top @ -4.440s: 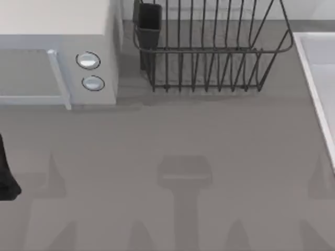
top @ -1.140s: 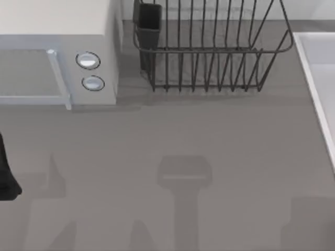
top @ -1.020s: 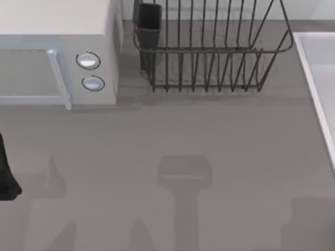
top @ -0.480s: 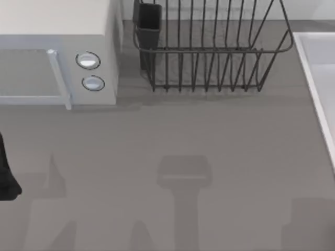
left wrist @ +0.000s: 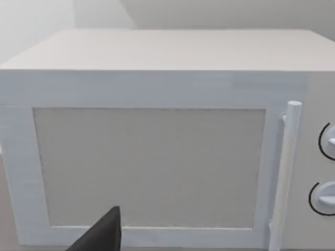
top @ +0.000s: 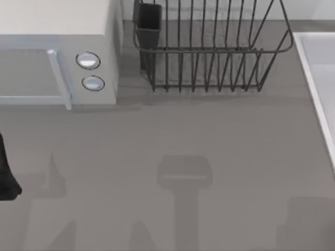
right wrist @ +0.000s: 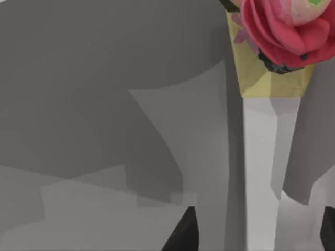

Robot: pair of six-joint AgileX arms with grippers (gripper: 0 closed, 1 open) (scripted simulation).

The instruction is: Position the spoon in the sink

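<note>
No spoon could be made out, only a red-pink flower at the top of a yellow-and-white vase. The right hand [right wrist: 256, 230] hovered near the vase, fingers spread apart.

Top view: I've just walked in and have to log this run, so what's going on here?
The left arm sits parked at the table's left edge, facing the white microwave. The right arm is the one at work: in its wrist view the right tool is open and holds nothing, with a red-pink flower a little way beyond it. The sink lies at the table's right edge, beside the black dish rack. Whether the spoon is already in the sink can't be told.
</note>
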